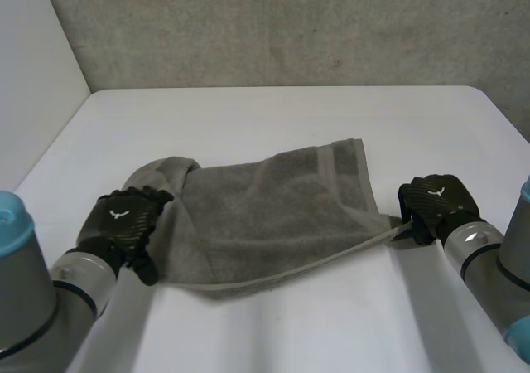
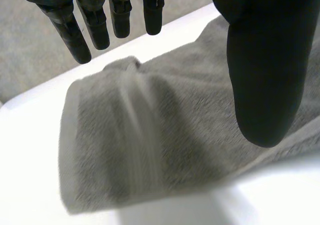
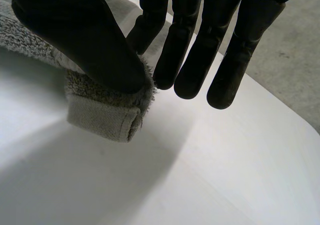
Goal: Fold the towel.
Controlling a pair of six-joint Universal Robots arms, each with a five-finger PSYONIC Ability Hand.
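On the white table point(image 1: 273, 112), in the head view, the grey towel point(image 1: 273, 215) lies rumpled near the middle. Its left end is bunched up and a hemmed band point(image 1: 348, 174) runs down its right end. The left hand point(image 1: 124, 222) sits at the towel's left end, and the right hand point(image 1: 437, 203) is at its near right corner. The back of each hand bears a small white emblem point(image 1: 117, 215), too small to read as letters.

The left wrist view shows what the head view hides. The left hand's fingers point(image 2: 95, 25) hang straight, and the thumb point(image 2: 265, 75) stands well apart from them. They grip nothing, and the towel point(image 2: 150, 150) lies beneath them.

In the right wrist view the right hand's thumb point(image 3: 85, 35) presses the towel's hemmed corner point(image 3: 102, 117) against the nearest finger in a pinch. The other fingers point(image 3: 190, 60) are straight beside it. The corner hangs just above the table point(image 3: 225, 175).
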